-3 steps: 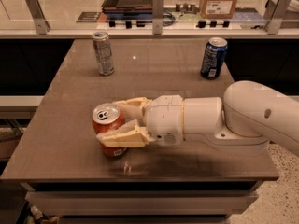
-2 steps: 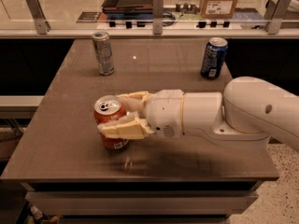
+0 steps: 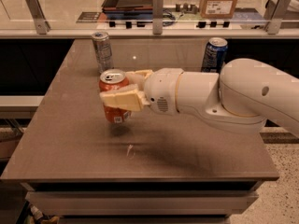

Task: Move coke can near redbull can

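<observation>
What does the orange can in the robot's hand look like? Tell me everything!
The orange-red metal soda can has a shiny silver top and a small white label patch low on its side. It is upright. The robot's cream two-finger pincer is shut on its middle, one finger in front and one behind, over the left part of the grey-brown table. The can seems lifted just off the tabletop, with its shadow beneath. Nothing else touches it.

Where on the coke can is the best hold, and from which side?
Mid-body, from the side: the coke can is an upright cylinder, so parallel jaws close flat on its wall. The gripper grips it so, from the picture's right, holding it above the table.
</observation>
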`<state>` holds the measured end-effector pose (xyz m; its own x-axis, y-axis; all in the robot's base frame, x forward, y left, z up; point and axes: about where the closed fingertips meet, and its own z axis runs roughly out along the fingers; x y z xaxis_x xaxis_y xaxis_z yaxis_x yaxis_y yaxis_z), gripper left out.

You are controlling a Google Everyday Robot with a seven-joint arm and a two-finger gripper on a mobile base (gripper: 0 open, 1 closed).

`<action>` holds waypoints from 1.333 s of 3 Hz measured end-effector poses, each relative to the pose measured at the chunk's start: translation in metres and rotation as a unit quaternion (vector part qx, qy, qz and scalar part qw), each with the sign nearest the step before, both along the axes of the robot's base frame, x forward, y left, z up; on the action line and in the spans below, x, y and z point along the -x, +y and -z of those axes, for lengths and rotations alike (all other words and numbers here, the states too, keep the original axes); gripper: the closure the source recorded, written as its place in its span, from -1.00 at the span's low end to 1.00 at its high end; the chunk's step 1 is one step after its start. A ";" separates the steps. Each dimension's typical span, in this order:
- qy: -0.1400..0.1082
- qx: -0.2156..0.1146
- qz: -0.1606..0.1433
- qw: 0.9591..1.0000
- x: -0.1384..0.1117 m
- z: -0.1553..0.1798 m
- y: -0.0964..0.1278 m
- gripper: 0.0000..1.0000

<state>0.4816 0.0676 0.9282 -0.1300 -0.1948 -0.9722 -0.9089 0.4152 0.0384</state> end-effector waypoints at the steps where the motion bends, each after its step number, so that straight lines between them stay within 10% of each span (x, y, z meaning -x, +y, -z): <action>1: -0.014 -0.009 0.044 0.999 -0.034 -0.013 0.000 1.00; 4: -0.054 0.006 0.138 0.989 -0.126 -0.010 -0.013 1.00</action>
